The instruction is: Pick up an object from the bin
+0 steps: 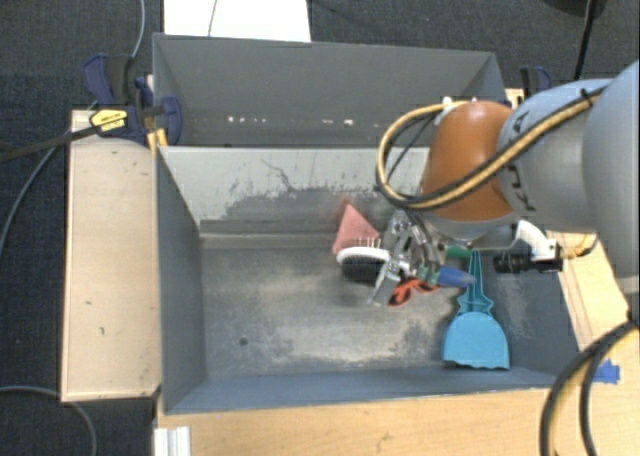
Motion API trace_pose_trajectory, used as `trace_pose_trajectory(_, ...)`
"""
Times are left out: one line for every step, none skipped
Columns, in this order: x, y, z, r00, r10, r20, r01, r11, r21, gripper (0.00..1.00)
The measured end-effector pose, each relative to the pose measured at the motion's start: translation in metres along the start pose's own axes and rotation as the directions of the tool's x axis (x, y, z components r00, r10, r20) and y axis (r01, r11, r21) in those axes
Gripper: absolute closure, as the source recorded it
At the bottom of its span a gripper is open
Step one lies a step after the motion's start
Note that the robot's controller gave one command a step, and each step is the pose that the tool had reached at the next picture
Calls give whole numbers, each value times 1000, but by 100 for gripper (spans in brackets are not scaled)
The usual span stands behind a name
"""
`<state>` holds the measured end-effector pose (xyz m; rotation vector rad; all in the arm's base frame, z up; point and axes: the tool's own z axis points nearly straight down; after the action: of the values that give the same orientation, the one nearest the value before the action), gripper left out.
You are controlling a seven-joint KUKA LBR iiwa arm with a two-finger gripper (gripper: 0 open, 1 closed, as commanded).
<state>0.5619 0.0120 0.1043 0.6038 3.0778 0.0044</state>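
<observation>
My gripper point(403, 252) is low in the right middle of the bin, in a small cluster of things. Just to its left lies a white and black object point(361, 263), touching or nearly touching it. A pink block point(351, 228) leans behind that, towards the back wall. Below the gripper lies a small orange-red piece point(408, 291). A light blue fan-shaped scoop point(475, 336) lies to the lower right, its handle running up towards the gripper. Whether anything is held I cannot tell.
A small green thing point(456, 255) and a darker blue piece point(454, 278) lie right of the gripper, partly under the arm. The arm and its orange cover hide the bin's right back part. Bare grey floor spreads over the bin's left half.
</observation>
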Motion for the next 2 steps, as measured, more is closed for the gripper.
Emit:
trace_pose_trajectory(5, -3, 29, 997, -77, 8, 77, 997, -1, 100)
trace_pose_trajectory(5, -3, 29, 997, -78, 8, 78, 997, -1, 100)
